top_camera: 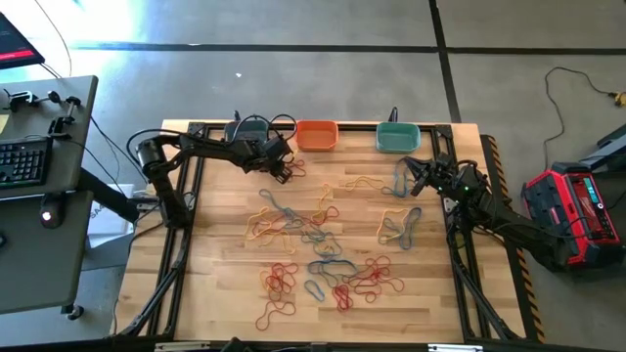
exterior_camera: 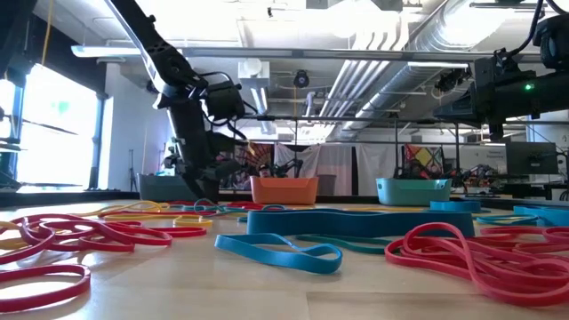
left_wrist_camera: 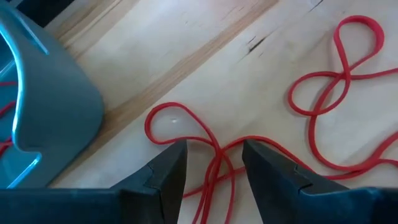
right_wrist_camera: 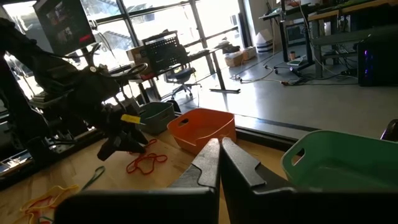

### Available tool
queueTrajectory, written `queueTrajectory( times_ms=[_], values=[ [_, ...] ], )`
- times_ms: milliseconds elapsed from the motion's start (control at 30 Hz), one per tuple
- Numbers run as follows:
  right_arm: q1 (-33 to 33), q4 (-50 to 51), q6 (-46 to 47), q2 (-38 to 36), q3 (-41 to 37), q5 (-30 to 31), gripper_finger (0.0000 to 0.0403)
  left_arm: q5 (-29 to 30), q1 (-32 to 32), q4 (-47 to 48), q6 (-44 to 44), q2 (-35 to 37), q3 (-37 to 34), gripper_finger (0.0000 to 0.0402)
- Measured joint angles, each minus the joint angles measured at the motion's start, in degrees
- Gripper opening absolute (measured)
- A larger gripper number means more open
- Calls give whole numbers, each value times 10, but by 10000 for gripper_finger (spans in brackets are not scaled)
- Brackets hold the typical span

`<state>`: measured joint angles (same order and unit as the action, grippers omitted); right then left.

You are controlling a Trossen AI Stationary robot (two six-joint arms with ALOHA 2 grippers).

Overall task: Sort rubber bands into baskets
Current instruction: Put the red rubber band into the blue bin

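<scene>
your left gripper (left_wrist_camera: 213,163) is down at the far left of the counter (top_camera: 225,284), just in front of the grey-blue basket (top_camera: 246,132), and its fingers (left_wrist_camera: 165,171) stand apart, one on each side of a red rubber band (left_wrist_camera: 211,146) that lies flat on the wood. the band's strands run up between the two fingers; nothing is clamped yet. in the left wrist view the grey-blue basket sits just beside that band, and more red loops (left_wrist_camera: 339,74) lie a little farther along the wood.

your right gripper (right_wrist_camera: 219,155) hangs above the far right of the counter, near the teal-green basket (top_camera: 398,137), with its fingers pressed together and nothing between them.

the three baskets line the far edge: grey-blue on the left, the orange basket (top_camera: 317,134) in the middle, teal-green on the right. you can see a trace of red inside the grey-blue one; what the other two hold, you cannot tell.

the rest of the rubber bands (top_camera: 318,249) are spread over the middle and near part of the counter: tan and grey-teal loops tangled in the centre, a red cluster (top_camera: 362,279) nearer you, and a few tan and blue ones (top_camera: 399,227) towards the right arm.
</scene>
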<state>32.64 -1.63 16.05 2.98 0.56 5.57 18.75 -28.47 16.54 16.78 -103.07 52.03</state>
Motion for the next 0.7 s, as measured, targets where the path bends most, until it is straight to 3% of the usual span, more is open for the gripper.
queueTrajectory(
  times_ms=[133, 433, 700],
  values=[
    [0, 0, 0, 0, 0, 0, 0, -2, 5, -1, -22, 9, -1, 126],
    [0, 0, 0, 0, 0, 0, 0, 2, 13, 5, -83, 45, -3, 11],
    [0, 0, 0, 0, 0, 0, 0, 12, 16, 3, -58, 78, -3, 15]
  ],
)
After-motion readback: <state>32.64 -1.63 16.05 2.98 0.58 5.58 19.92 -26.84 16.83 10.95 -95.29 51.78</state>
